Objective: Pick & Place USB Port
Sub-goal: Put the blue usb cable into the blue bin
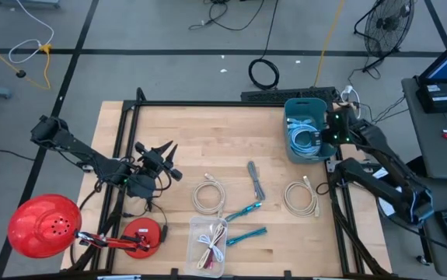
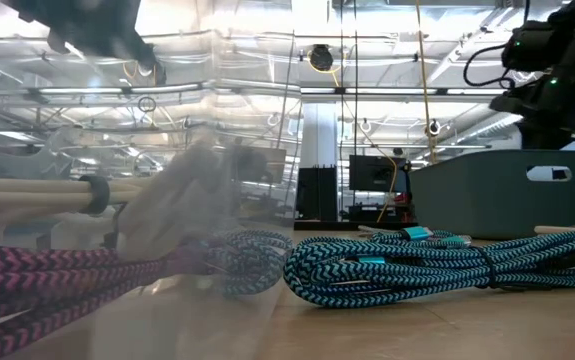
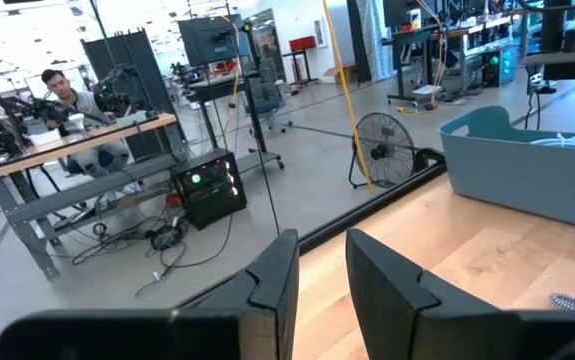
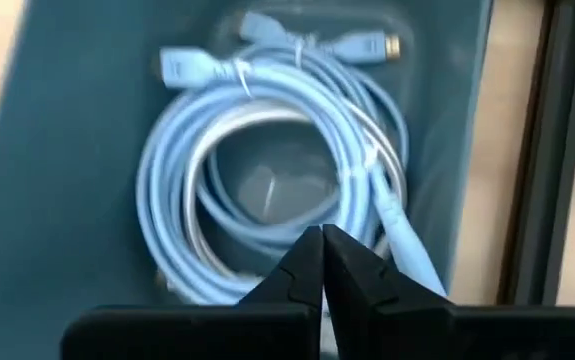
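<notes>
A coiled light-blue USB cable (image 4: 277, 170) lies on the bottom of the teal bin (image 1: 291, 117) at the table's far right. My right gripper (image 4: 322, 262) hangs over the bin, pointing steeply down, shut with nothing between its fingers and above the coil. My left gripper (image 1: 169, 161) stands level over the table's left part, pointing toward the right; its fingers (image 3: 387, 285) stand a little apart around nothing. Two white cable coils (image 1: 207, 194) (image 1: 301, 197), a grey cable (image 1: 256, 180) and two teal braided cables (image 1: 246, 210) lie flat on the wood.
A clear box (image 1: 210, 243) with pink and white cables lies at the near edge. A red lamp (image 1: 43, 225) and its base (image 1: 144, 236) stand at the near left. A black frame rail (image 1: 207, 103) runs along the far edge. A person sits at a far bench (image 3: 62, 90).
</notes>
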Tool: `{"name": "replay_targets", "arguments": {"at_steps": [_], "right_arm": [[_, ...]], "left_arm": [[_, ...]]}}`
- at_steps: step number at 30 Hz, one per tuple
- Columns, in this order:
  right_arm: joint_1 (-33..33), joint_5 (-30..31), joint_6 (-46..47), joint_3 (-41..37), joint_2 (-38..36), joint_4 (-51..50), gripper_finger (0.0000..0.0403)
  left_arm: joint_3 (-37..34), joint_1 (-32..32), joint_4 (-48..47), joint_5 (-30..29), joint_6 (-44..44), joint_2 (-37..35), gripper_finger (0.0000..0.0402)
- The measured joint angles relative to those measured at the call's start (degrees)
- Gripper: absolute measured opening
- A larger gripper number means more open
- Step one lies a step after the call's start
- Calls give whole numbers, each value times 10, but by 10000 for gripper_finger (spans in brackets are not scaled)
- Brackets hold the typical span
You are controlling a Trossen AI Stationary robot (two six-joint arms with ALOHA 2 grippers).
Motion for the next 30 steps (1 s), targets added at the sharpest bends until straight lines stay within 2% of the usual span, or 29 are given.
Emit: {"name": "replay_targets", "arguments": {"at_steps": [6, 15, 20, 30], "right_arm": [[46, 98, 32, 0, 27, 4, 0], [108, 107, 61, 0, 86, -7, 0], [128, 160, 85, 0, 112, -16, 0], [150, 135, 101, -23, 170, 15, 0]], "left_arm": [[0, 0, -2, 0, 2, 0, 90], [0, 0, -6, 0, 1, 0, 90], [0, 0, -6, 8, -1, 0, 90], [0, 0, -7, 9, -1, 0, 90]]}}
